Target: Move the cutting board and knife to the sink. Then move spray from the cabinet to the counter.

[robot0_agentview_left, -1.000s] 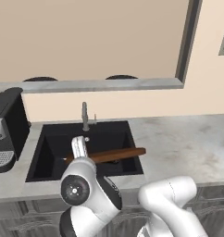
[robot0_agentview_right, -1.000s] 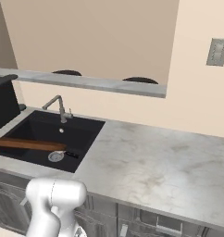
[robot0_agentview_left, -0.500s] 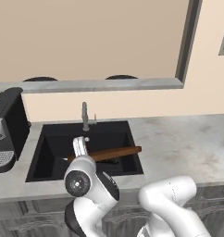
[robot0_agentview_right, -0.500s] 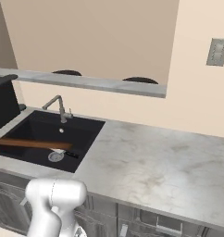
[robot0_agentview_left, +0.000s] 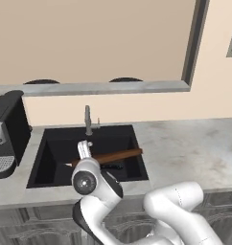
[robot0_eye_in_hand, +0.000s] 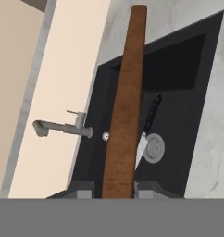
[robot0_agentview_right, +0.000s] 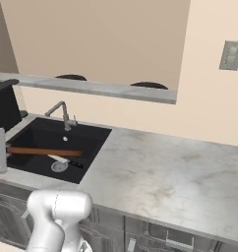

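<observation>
My gripper (robot0_eye_in_hand: 117,187) is shut on one end of the cutting board (robot0_eye_in_hand: 125,106), a long reddish-brown wooden board seen edge-on. The board (robot0_agentview_left: 115,155) stretches across the black sink (robot0_agentview_left: 55,143), its far end close to the basin's right wall. In the right base view the board (robot0_agentview_right: 44,151) runs level from my hand at the left edge. The knife (robot0_eye_in_hand: 148,122), with a black handle and thin grey blade, lies on the sink floor by the drain, under the board. It also shows as the knife (robot0_agentview_right: 67,161) beside the round drain. The spray and the cabinet are out of view.
A grey faucet (robot0_agentview_left: 88,119) stands at the sink's back rim. A black coffee machine (robot0_agentview_left: 7,129) sits on the counter to the left. The marble counter (robot0_agentview_right: 165,167) spreads out right of the sink. A raised ledge (robot0_agentview_right: 116,88) runs along the wall behind.
The board and my hand have shifted slightly over the sink. The grip is unchanged and the knife lies where it was.
</observation>
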